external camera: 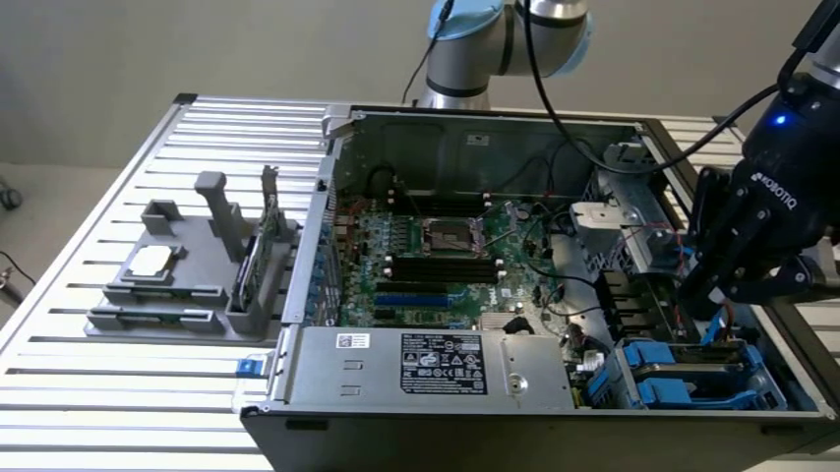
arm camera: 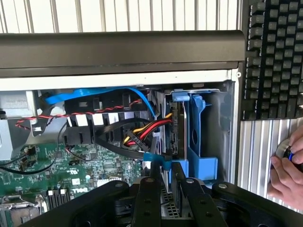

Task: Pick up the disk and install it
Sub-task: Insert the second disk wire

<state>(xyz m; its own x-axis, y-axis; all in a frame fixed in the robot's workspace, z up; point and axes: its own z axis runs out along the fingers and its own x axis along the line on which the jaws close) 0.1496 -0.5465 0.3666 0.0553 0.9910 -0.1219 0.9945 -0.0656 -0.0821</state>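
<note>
The disk (arm camera: pixel 178 130) shows edge-on in the wrist view, a dark grey slab in a blue carrier (arm camera: pixel 201 137). It stands upright in the drive bay at the corner of the open computer case (external camera: pixel 525 418). My gripper (arm camera: pixel 165 182) is part open at the disk's near edge, one black finger on each side. In the exterior view my gripper (external camera: pixel 705 307) reaches down into the case's right side, just above the blue drive bays (external camera: pixel 683 379). Red, yellow and black cables (arm camera: pixel 142 132) and a blue cable (arm camera: pixel 94 94) run right beside the disk.
The motherboard (external camera: pixel 434 256) and a silver power supply (external camera: pixel 434 364) fill the case. A grey fixture (external camera: pixel 171 285) on the exterior view's left holds a small silver chip (external camera: pixel 151 259) and an upright green card (external camera: pixel 270 246). In the wrist view a keyboard (arm camera: pixel 274 56) and a person's hand (arm camera: pixel 286 170) lie beyond the case wall.
</note>
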